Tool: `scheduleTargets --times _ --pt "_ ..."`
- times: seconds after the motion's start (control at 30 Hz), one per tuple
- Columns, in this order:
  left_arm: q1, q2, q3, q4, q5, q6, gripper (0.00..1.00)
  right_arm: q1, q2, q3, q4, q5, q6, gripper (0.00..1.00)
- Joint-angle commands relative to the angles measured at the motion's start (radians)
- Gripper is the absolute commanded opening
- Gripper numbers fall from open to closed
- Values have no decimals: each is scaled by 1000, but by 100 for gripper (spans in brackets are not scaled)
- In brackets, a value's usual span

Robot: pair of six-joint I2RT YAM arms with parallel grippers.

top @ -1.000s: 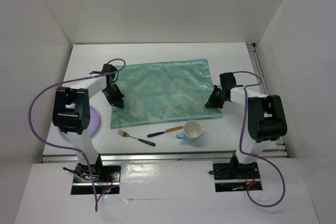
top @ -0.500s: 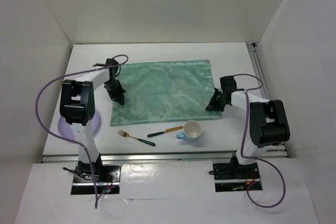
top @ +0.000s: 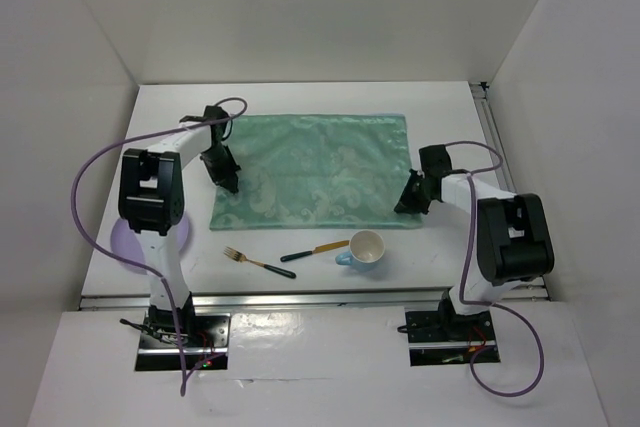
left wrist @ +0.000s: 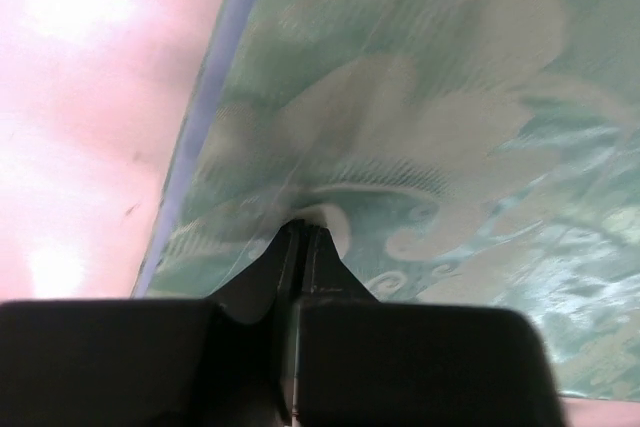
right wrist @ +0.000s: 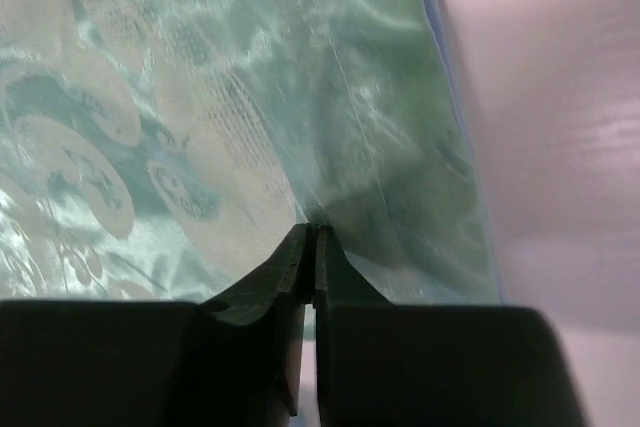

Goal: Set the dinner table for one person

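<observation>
So the left gripper (left wrist: 300,234) has its fingers pressed together, pinching the teal mat (top: 320,167) near its left edge, the right gripper (right wrist: 312,232) is doing the same at the right edge, and the white dinner table (top: 300,97) sits right underneath both.

no text, label, brand, number or sign can be read anywhere in these views.

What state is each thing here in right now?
mat: spread out, pinched at both side edges.
left tool: shut on mat.
right tool: shut on mat.
fork: lying on the dinner table, untouched.
knife: lying flat, untouched.
mug: upright, looks empty.
plate: partly hidden under left arm.
</observation>
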Motion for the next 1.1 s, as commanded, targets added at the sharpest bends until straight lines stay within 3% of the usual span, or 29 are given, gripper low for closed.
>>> scheduleTargets --times 0.0,0.03,0.07,0.13,0.2,0.33,0.5,0.63,0.83,0.9,1.07 --pt "-4 -95 -68 -5 -71 -7 12 7 -93 50 -85 19 -30 12" --pt "-4 -149 -77 4 -85 -7 19 7 -139 88 -109 19 -30 23" --pt "-4 -169 -77 -6 -95 -7 21 7 -160 110 -123 10 -42 42" --pt "-4 -201 -44 -26 -96 -7 31 7 -202 150 -155 10 -54 57" --pt "-4 -244 -20 -52 -106 -17 31 16 -263 177 -201 10 -68 64" --pt "-4 -344 1 -78 -86 -6 31 57 -399 178 -297 10 -77 69" --pt "-4 -494 -23 -46 -5 35 31 220 -597 87 -433 39 -39 85" --pt "-4 -631 -83 20 59 45 34 346 -642 102 -496 91 50 92" --pt "-4 -738 -105 34 70 75 50 422 -610 35 -538 89 171 92" --pt "-4 -738 -105 23 70 75 51 447 -601 24 -538 99 206 91" --pt "-4 -747 -114 14 81 85 51 512 -533 -10 -568 187 278 73"
